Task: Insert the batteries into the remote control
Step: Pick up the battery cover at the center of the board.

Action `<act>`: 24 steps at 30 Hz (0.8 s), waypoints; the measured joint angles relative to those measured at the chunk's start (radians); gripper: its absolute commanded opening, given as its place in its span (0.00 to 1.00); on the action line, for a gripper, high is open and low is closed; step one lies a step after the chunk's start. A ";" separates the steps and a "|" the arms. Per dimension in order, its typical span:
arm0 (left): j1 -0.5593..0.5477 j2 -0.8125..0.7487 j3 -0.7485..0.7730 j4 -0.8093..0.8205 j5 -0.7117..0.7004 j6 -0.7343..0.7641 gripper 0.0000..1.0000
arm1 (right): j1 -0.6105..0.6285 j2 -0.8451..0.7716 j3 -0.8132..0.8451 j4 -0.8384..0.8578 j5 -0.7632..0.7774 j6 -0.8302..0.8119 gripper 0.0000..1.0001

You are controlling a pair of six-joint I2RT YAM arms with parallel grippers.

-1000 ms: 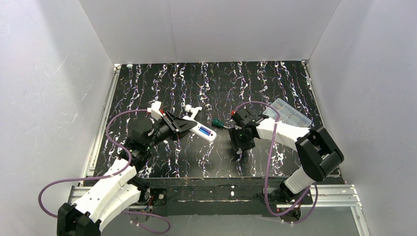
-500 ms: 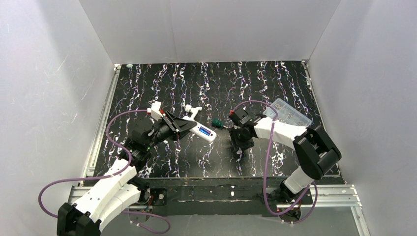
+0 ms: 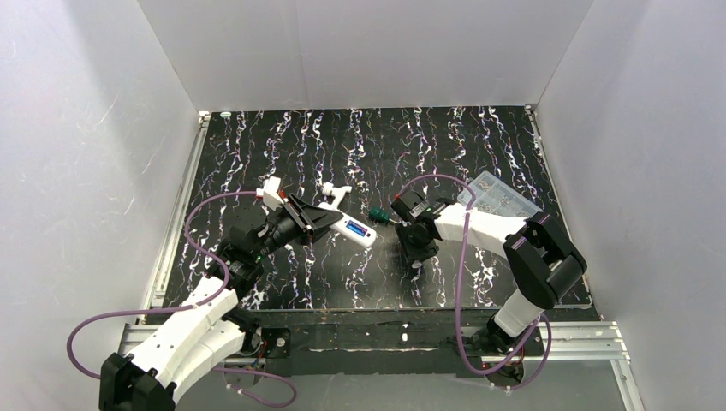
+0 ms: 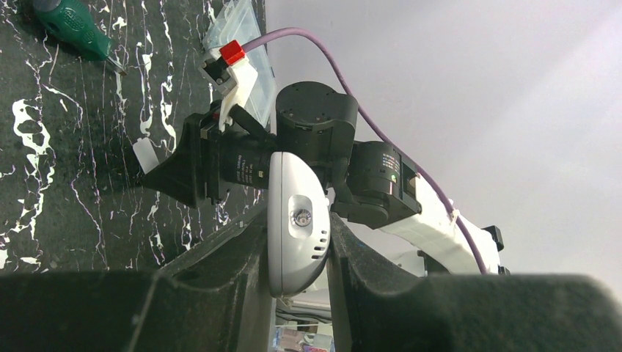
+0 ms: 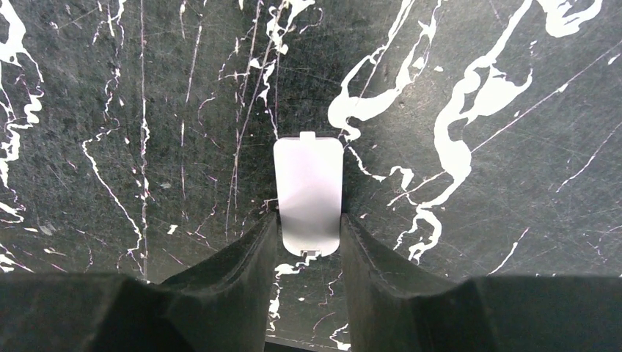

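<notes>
My left gripper (image 3: pixel 336 223) is shut on the white remote control (image 3: pixel 355 229) and holds it out towards the middle of the table. The blue batteries (image 3: pixel 359 229) show in the recess on its upper face. In the left wrist view the remote's rounded end (image 4: pixel 297 220) sits clamped between my fingers. My right gripper (image 3: pixel 416 259) points down at the table, shut on a small flat white battery cover (image 5: pixel 308 189) by its near end. That cover also shows in the left wrist view (image 4: pixel 146 155). The two grippers are apart.
A green-handled screwdriver (image 3: pixel 377 214) lies between the grippers, just beyond the remote's tip. A white T-shaped pipe fitting (image 3: pixel 335 193) lies behind the left gripper. A clear plastic box (image 3: pixel 505 197) stands at the right. White walls enclose the black marbled table (image 3: pixel 300 145).
My right wrist has swung a little to the left, still holding the cover low over the table. The left arm and the remote have not moved.
</notes>
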 measured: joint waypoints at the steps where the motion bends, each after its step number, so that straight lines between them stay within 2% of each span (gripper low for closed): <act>1: 0.000 0.000 0.000 0.000 0.000 0.000 0.00 | 0.001 0.000 0.000 0.000 0.000 0.000 0.41; 15: 0.000 0.000 0.000 0.000 0.000 -0.001 0.00 | 0.001 -0.055 0.021 -0.054 -0.014 -0.033 0.32; 19: 0.000 0.000 0.000 0.000 0.000 0.000 0.00 | 0.001 -0.124 0.076 -0.111 -0.035 -0.067 0.32; 24: 0.000 0.016 0.000 0.006 0.005 0.000 0.00 | 0.001 -0.241 0.222 -0.222 -0.046 -0.121 0.32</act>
